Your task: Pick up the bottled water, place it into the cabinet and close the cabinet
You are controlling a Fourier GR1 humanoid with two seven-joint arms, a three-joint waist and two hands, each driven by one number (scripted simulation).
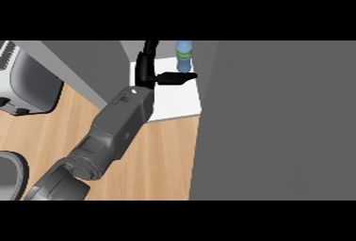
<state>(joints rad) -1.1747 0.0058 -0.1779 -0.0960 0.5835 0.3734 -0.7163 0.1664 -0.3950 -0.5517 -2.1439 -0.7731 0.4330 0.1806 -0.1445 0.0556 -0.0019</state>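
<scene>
So the clear blue plastic water bottle with a green label band (183, 55) is standing upright on the white shelf floor of the cabinet (177, 101), way at the back, close to the big grey cabinet door panel (278, 122) that fills the right side of the view.

One grey forearm comes up from the lower left corner and reaches into the cabinet opening. Honestly can't say from this angle which arm it is, though going by where it enters it looks like the left one. Its black hand (154, 74) is spread out: the fingers point straight up along the opening's left side and the thumb sticks out to the right, its tip ending just below the bottle. Nothing is in the hand, and whether the thumb actually touches the bottle is too close to call.

Off to the left on the light wooden counter (160, 155) sits a silver toaster (24, 82), and a dark round pan-like thing (10, 174) peeks in at the lower left edge.
</scene>
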